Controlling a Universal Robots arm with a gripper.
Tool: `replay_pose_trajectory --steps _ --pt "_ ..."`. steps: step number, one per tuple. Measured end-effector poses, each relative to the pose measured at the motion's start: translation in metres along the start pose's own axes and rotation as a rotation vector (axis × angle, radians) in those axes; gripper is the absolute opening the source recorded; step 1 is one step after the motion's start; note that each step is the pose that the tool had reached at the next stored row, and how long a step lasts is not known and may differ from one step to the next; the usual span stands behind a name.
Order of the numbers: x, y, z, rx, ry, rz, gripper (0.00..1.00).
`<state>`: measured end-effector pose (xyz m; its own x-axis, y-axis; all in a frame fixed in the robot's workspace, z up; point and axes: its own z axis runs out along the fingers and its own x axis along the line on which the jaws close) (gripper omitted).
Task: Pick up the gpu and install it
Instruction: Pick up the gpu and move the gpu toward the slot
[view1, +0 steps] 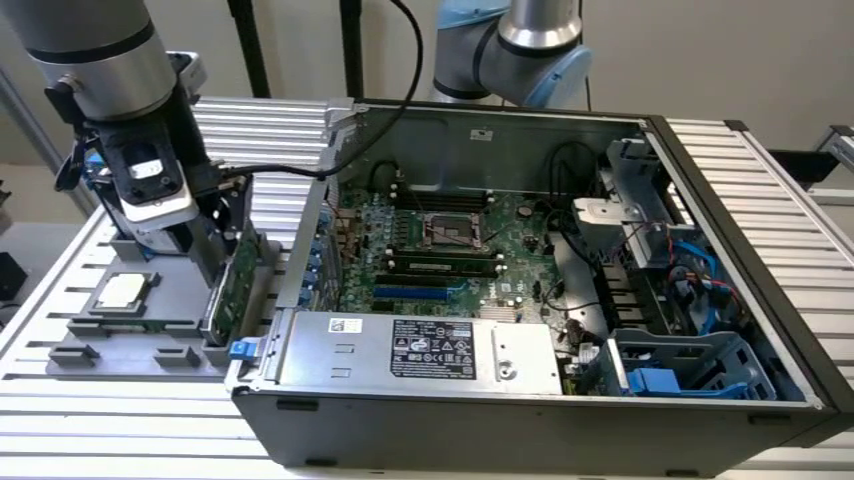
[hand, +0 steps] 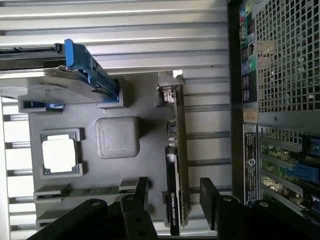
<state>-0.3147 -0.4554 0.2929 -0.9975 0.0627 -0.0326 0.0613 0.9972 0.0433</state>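
While the gpu (hand: 176, 150) stands on edge in the grey tray (hand: 145, 150) just beside the computer case (view1: 534, 420), the pincer (hand: 175, 196) straddles it, jaws apart with a clear gap either side. The card's lower edge is hidden in its slot. Its board is green, with a silver end bracket (hand: 170, 85).

My silver cylindrical arm (view1: 96, 55) stands at ten o'clock in the exterior view, with the wrist aimed straight down. My black two-fingered gripper (hand: 172, 199) hangs low, its flat black fingers (hand: 211, 192) spread well apart.
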Motion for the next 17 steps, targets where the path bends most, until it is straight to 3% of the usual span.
replay_pose_trajectory --steps 9,13,17 --pt "0.006 -0.0011 0.0161 -0.0011 -0.0184 -0.001 1.00" --pt "0.010 -0.0015 0.0230 -0.0020 -0.0337 -0.001 1.00" --pt "0.011 -0.0010 0.0284 -0.0031 -0.0533 -0.002 1.00"
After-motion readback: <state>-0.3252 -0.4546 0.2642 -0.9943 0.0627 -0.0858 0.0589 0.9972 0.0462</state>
